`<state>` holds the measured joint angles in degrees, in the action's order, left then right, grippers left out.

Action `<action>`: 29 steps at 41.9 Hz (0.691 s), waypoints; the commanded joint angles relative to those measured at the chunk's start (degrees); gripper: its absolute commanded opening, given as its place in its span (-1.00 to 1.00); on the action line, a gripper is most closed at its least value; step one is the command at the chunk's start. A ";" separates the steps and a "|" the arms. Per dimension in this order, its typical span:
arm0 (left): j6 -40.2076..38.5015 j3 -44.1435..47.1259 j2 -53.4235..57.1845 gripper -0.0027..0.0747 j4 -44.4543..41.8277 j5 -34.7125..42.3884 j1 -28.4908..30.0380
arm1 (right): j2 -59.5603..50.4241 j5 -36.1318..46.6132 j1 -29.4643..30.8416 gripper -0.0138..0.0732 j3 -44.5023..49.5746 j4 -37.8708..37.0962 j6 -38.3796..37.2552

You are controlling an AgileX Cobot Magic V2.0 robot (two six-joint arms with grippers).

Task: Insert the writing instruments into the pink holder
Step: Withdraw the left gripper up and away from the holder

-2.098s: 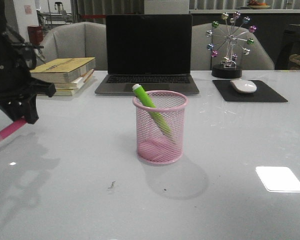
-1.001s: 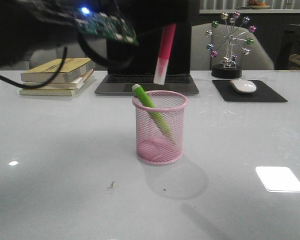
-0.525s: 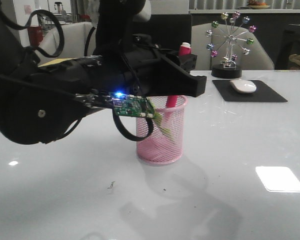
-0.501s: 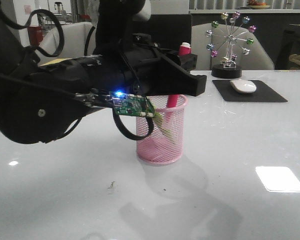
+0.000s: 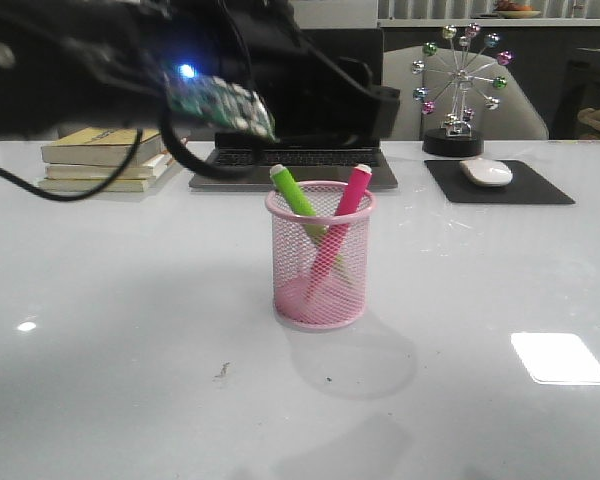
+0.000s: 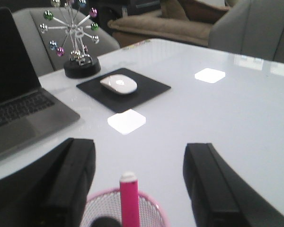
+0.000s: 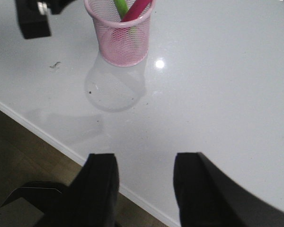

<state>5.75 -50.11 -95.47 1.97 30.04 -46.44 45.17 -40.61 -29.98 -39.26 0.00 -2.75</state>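
The pink mesh holder stands mid-table with both markers inside. The green marker leans left and the magenta marker leans right, crossing it, pale caps above the rim. My left gripper hovers above the holder, open, fingers well apart on either side of the magenta marker without touching it. In the front view the left arm sits high above and left of the cup. My right gripper is open and empty over the table's near edge, far from the holder.
A laptop sits behind the cup, books at back left. A mouse on a black pad and a ball ferris-wheel ornament are at back right. The table edge drops to floor.
The left gripper lowered the magenta marker into the holder, let go of it and rose up and back. The marker now leans on the right rim.
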 commanded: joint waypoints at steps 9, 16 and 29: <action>0.44 -4.89 22.55 0.28 0.59 -44.49 0.87 | -0.48 3.41 0.21 0.24 -1.63 -0.60 0.31; 0.44 -4.89 33.27 0.28 0.59 -61.30 0.87 | -0.48 3.41 0.21 0.24 -1.63 -0.60 0.31; 0.44 4.11 51.05 0.28 0.59 -70.70 0.87 | -0.48 3.47 0.21 0.24 -1.66 -0.60 0.31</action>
<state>6.23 -46.56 -48.38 2.06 -42.81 -45.59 45.17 -40.61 -29.98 -39.26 0.00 -2.75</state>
